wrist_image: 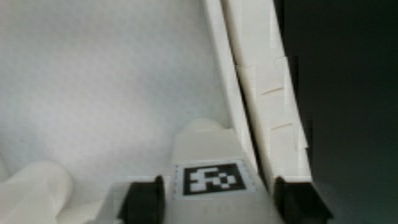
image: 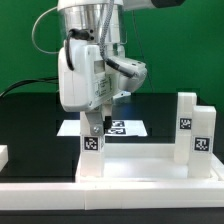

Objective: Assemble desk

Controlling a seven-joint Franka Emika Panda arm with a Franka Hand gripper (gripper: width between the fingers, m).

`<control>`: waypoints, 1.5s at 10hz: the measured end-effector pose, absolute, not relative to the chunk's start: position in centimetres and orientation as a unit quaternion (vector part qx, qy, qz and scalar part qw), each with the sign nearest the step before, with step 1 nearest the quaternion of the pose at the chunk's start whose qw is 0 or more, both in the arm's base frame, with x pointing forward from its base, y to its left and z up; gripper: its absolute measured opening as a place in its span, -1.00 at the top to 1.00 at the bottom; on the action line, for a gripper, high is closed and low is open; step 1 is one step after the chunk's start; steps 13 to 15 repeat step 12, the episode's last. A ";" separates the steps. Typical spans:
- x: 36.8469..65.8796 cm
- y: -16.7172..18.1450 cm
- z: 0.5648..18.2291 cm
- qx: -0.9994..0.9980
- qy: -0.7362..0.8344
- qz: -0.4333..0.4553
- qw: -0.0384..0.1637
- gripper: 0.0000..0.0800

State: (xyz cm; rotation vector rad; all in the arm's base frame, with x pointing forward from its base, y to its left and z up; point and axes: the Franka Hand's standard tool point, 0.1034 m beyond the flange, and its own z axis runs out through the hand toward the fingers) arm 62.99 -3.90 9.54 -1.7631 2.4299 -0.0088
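The gripper [image: 92, 128] holds one tagged leg [image: 92, 140] between its fingers [wrist_image: 135, 200]. The leg stands upright at a corner of the tabletop panel [image: 140, 160]. Two other legs [image: 194, 128] stand at the opposite end.

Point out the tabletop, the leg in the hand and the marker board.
tabletop [image: 140, 165], exterior view, front rim.
leg in the hand [image: 92, 141], exterior view, tagged face.
marker board [image: 132, 127], exterior view, printed top surface.

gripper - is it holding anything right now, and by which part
The gripper holds a tagged white desk leg by its upper end, one finger on each side, standing it upright at a corner of the tabletop panel.
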 end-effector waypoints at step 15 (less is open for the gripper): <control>63.7 -2.0 16.9 -0.646 0.754 -0.011 0.121 -0.62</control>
